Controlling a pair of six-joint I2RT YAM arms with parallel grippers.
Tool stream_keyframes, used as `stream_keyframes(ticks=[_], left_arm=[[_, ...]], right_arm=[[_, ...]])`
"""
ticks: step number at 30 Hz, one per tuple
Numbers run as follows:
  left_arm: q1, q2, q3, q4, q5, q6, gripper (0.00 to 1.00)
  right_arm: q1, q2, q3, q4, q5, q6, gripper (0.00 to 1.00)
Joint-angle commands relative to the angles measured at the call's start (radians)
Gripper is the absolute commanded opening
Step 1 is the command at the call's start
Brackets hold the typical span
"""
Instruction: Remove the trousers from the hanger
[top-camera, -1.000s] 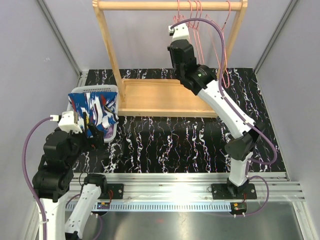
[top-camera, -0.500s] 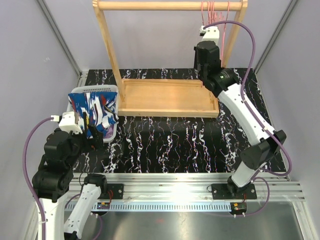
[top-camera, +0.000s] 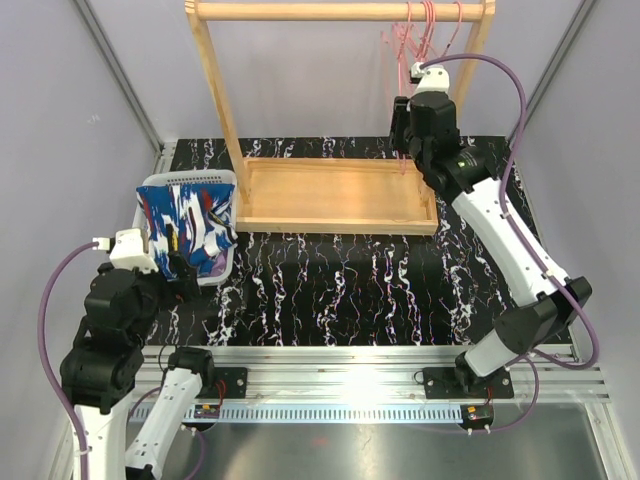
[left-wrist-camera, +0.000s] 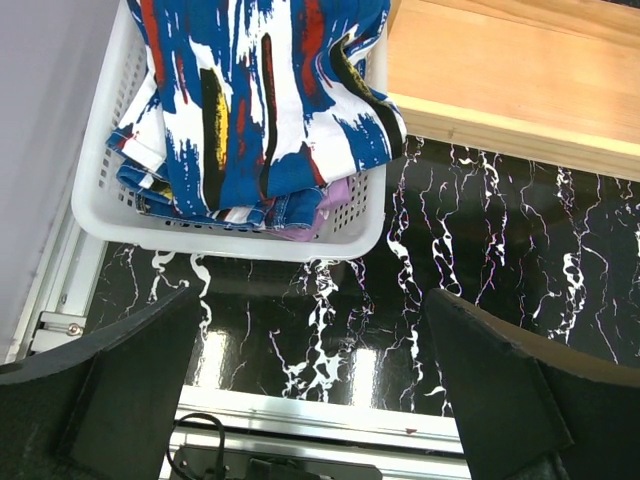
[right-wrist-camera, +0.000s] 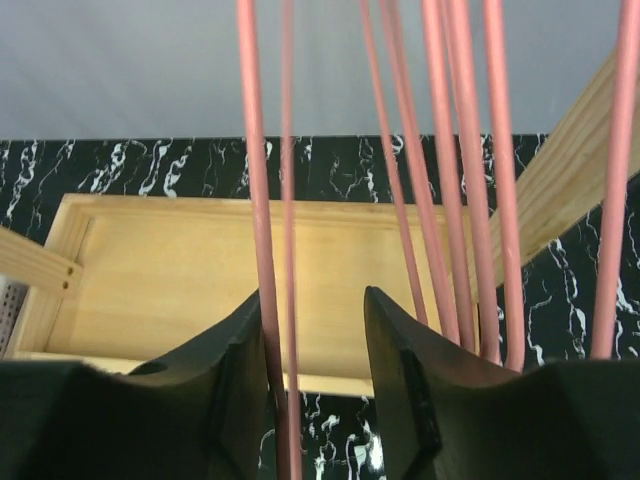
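The dark blue trousers with white, red and yellow splashes (top-camera: 188, 222) lie piled in a white basket (top-camera: 222, 270) at the left, also in the left wrist view (left-wrist-camera: 255, 100). A bit of the lilac trousers (left-wrist-camera: 322, 212) shows under them. My left gripper (top-camera: 176, 266) is open and empty, just near of the basket (left-wrist-camera: 310, 335). Several bare pink wire hangers (top-camera: 420, 30) hang at the right end of the wooden rail (top-camera: 320, 11). My right gripper (top-camera: 403, 128) is open among them (right-wrist-camera: 315, 330). Two hanger wires (right-wrist-camera: 270, 200) run between its jaws, against the left finger.
The wooden rack has a tray base (top-camera: 330, 195) and two uprights (top-camera: 215, 110). Grey walls close in on both sides. The black marbled table top (top-camera: 380, 280) runs to a metal rail at the near edge.
My right arm has swung right along the rail, and the hangers are now bunched at its right end. My left arm has drawn back a little from the basket.
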Motion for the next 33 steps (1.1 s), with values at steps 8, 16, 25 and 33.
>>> stream_keyframes(ticks=[8, 16, 25, 33], left_arm=[[-0.056, -0.003, 0.026, 0.051, -0.157, 0.003, 0.99], [-0.065, -0.008, 0.061, 0.054, -0.243, -0.001, 0.99], [-0.085, -0.1, 0.021, 0.105, -0.3, 0.062, 0.99], [-0.129, -0.184, -0.019, 0.105, -0.377, 0.076, 0.99]], right_arm=[[-0.008, -0.225, 0.011, -0.123, -0.183, -0.002, 0.84], [-0.006, -0.371, 0.001, -0.262, -0.238, -0.045, 0.99], [-0.008, -0.615, -0.114, -0.5, -0.065, 0.027, 0.99], [-0.008, -0.77, -0.196, -0.641, 0.02, 0.07, 0.99]])
